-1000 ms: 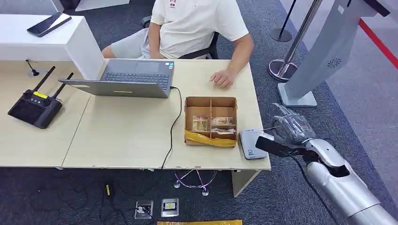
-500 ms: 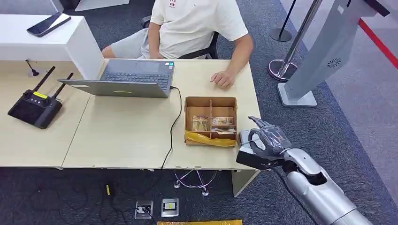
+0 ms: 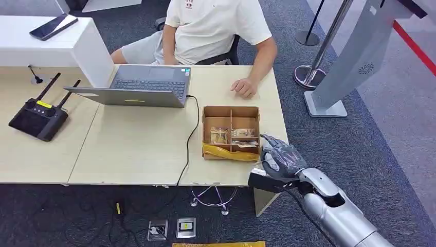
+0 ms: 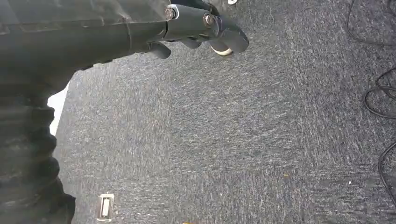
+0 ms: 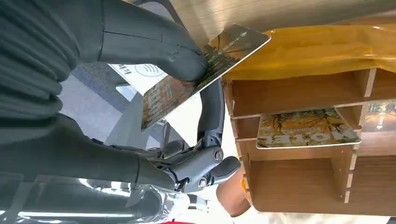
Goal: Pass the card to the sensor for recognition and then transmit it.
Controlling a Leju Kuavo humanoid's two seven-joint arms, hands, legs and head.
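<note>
A thin, glossy card printed in brown and gold is pinched between the thick grey thumb and the darker fingers of the right hand; the remaining fingers are spread. The card juts forward past the thumb tip, tilted, with its far corner just before the yellow tape-wrapped front wall of the open wooden compartment box. Directly beneath the hand and card, a flat grey-white card reader marked with a contactless symbol is seen at the table corner; in the head view it is almost wholly covered by the hand. Whether the card is touching the reader or held just above it cannot be told.

Beyond the fingertips, a second card of the same print is lying in one compartment of the box. Further off, beyond the box, a person's hand is resting on the pale wooden table.

The sensing step is judged to be in hand: the card is being presented over the reader. Next, the card should be kept flat and close over the contactless mark until it is read, then lifted clear of the box wall and carried towards the person for handover.

Of the left hand, dark fingers over grey carpet are seen with nothing in them; whether they are apart or curled cannot be told.
</note>
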